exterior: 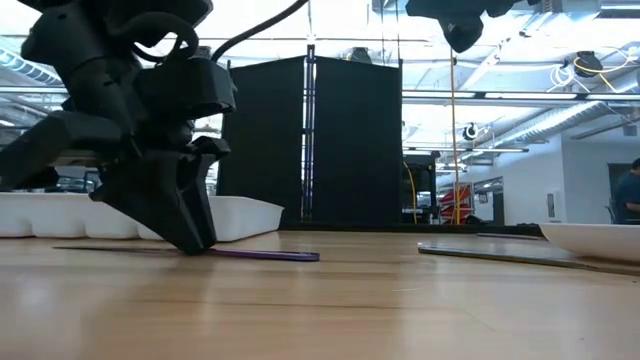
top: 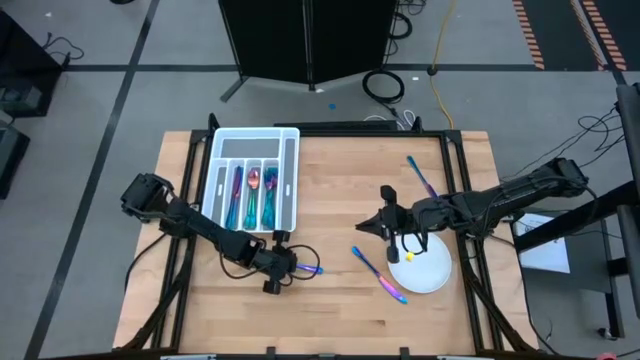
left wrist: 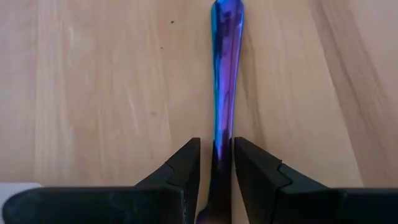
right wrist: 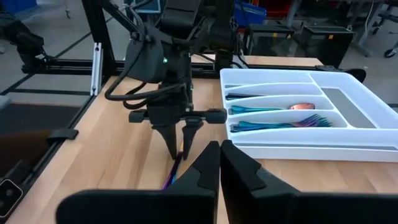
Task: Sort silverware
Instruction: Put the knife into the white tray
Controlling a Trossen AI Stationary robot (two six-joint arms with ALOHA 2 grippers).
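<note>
**A:** What does the overhead view give that the others don't?

**B:** The whole layout, largest first: the wooden tabletop [top: 330, 300], then the white divided tray [top: 290, 180] at its far left, holding several pieces of rainbow silverware [top: 250, 195] in its slots. The round white plate [top: 430, 272] sits on the right. One loose piece lies just left of the plate, and another piece [top: 420, 175] lies beyond it, toward the far edge.

**B:** The right gripper [top: 392, 240] hangs above the plate's left rim, its fingers pressed together with nothing between them, as its own wrist view shows.

**A:** And the left one?

**B:** The left gripper [top: 285, 265] is down near the tabletop in front of the tray. From above, only a purple tip pokes out toward the right.

**A:** The left wrist view is clearer?

**B:** Yes. A blue-purple handle [left wrist: 225, 74] runs straight out from between the two dark fingers [left wrist: 183, 171], which are parted around it. Whether it is a knife, fork or spoon I cannot tell; the working end is hidden.

**A:** The low view?

**B:** The left gripper [exterior: 190, 235] points down at the tabletop, and the purple piece [exterior: 265, 255] lies flat along the wood, reaching out from its tips.
</note>
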